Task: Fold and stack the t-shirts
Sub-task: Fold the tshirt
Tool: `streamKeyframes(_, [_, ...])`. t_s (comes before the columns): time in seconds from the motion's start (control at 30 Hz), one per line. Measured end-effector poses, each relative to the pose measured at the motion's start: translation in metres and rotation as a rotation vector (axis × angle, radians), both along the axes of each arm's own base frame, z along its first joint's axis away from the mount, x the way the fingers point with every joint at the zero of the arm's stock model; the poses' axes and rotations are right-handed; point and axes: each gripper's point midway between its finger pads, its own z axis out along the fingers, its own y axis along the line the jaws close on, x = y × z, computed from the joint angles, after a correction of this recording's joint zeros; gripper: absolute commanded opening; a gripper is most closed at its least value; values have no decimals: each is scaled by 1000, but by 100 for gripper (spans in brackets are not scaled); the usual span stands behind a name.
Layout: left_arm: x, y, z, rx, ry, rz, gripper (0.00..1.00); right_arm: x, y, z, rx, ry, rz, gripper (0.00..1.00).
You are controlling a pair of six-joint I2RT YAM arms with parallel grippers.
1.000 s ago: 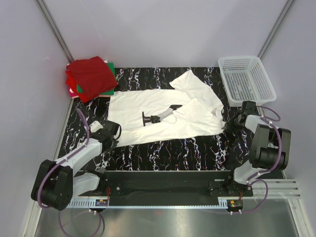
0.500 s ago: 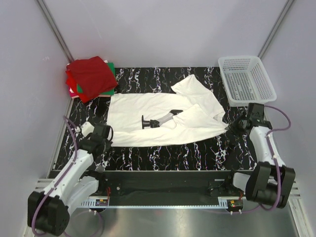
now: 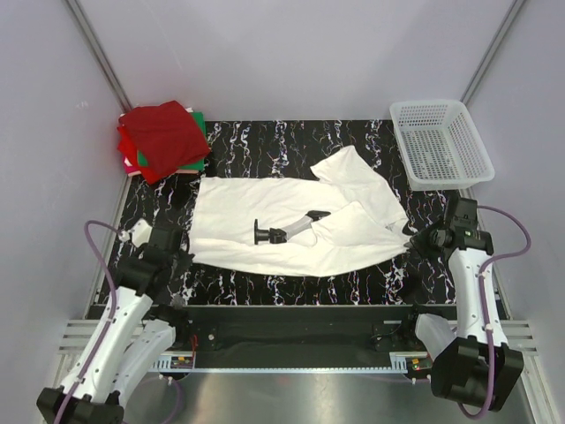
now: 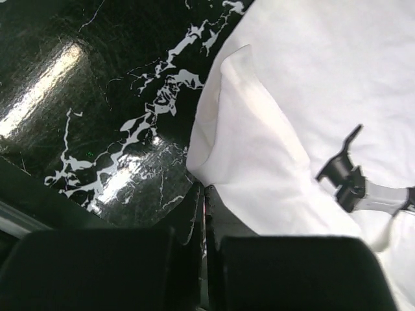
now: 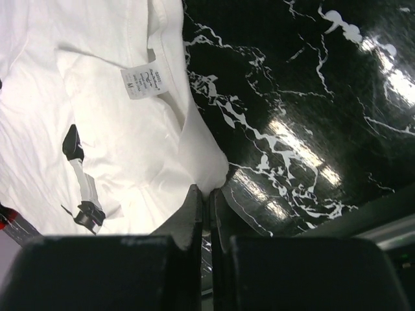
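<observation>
Gripping opposite edges of the white t-shirt [image 3: 238, 208]: left pincer [image 4: 204, 191], right pincer [image 5: 209, 193]; black tabletop [image 3: 291, 287] exposed outside both.

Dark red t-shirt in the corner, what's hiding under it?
Edges of a bright red t-shirt and a green t-shirt peek out. The rest is covered, so more could be hidden.

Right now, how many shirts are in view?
4. The white shirt is spread flat mid-table. The dark red shirt, bright red shirt and green shirt are folded in one stack at the far left corner. That stack may hide more.
</observation>
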Motion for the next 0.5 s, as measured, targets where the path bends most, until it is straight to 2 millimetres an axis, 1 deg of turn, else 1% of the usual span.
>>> streamKeyframes(0.1, [-6, -1, 18, -29, -33, 8, 0, -10, 1, 0, 5, 27, -26, 0])
streamKeyframes(0.13, [-8, -1, 21, -35, -37, 11, 0, -14, 1, 0, 8, 32, -34, 0])
streamKeyframes(0.17, [-11, -1, 23, -40, -34, 12, 0, -18, 2, 1, 9, 37, -41, 0])
streamKeyframes(0.27, [-24, 2, 25, -49, -29, 18, 0, -29, 4, 7, 8, 30, -60, 7])
streamKeyframes(0.37, [-40, 5, 28, -51, -19, 24, 4, -42, 4, 14, -3, 5, -82, 11])
streamKeyframes(0.4, [-45, 7, 30, -54, -20, 26, 9, -45, 5, 16, -6, -4, -85, 14])
streamKeyframes(0.43, [-50, 8, 33, -56, -24, 27, 16, -49, 5, 18, -7, -8, -90, 23])
streamKeyframes(0.47, [-54, 9, 38, -61, -33, 28, 25, -53, 6, 20, -7, -7, -95, 32])
streamKeyframes(0.5, [-56, 10, 45, -67, -56, 27, 46, -56, 5, 23, -15, -8, -104, 49])
